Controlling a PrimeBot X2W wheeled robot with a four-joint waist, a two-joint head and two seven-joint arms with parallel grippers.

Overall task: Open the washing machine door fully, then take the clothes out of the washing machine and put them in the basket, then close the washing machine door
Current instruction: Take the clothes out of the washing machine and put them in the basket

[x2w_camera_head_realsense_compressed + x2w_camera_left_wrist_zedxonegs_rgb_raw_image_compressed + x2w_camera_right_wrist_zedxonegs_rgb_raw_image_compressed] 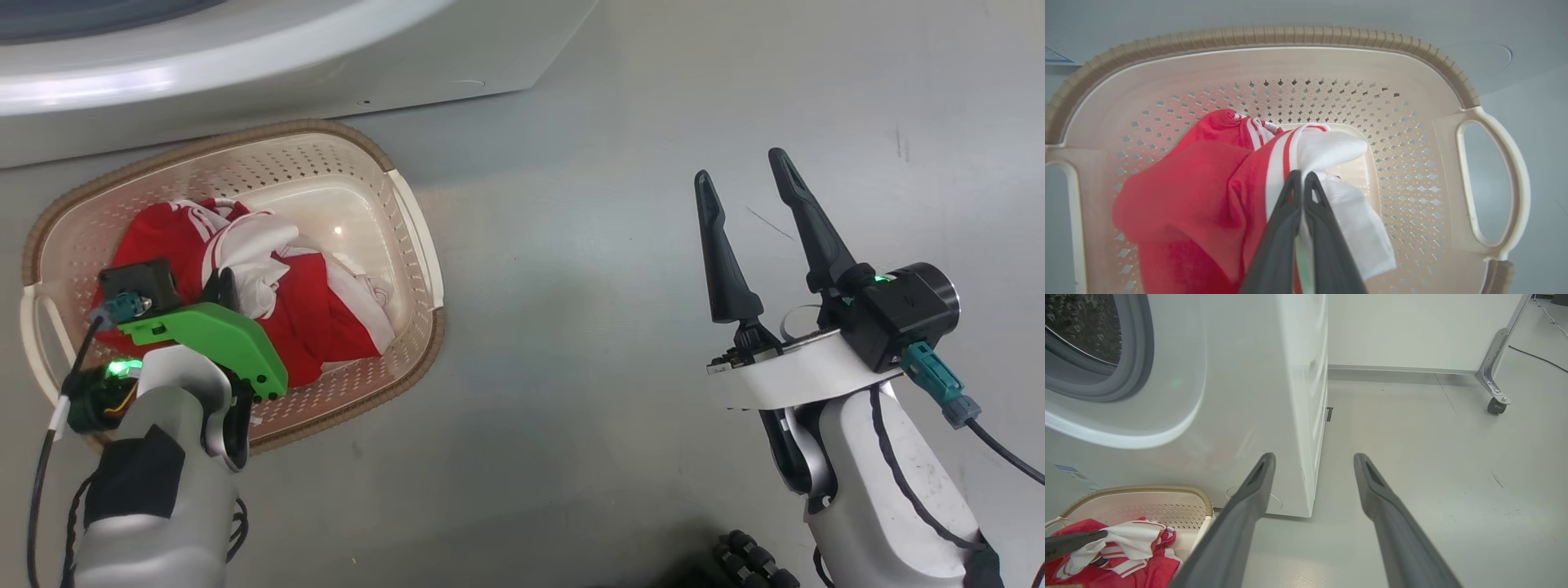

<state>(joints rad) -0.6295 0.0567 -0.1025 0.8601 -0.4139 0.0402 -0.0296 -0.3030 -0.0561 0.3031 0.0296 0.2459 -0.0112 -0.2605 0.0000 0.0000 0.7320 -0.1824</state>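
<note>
While the clothes [1188, 192] are clamped at the white trim by the left gripper [1302, 176], they lie inside the basket [1274, 34]; release is pending. Right gripper [739, 165] is held spread, empty, over floor [571, 245]. Farther off, washer [1241, 396] drum [1081, 322] is seen uncovered; door closing is left.

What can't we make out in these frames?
- Steel drum of the white washing machine: right wrist view, cut off by the top-left edge; leftover laundry unknowable.
- Left gripper finger bases: head view, hidden under its green bracket.
- Floor of the cream perforated plastic basket: left wrist view, mostly covered by the red white-trimmed garment.
</note>
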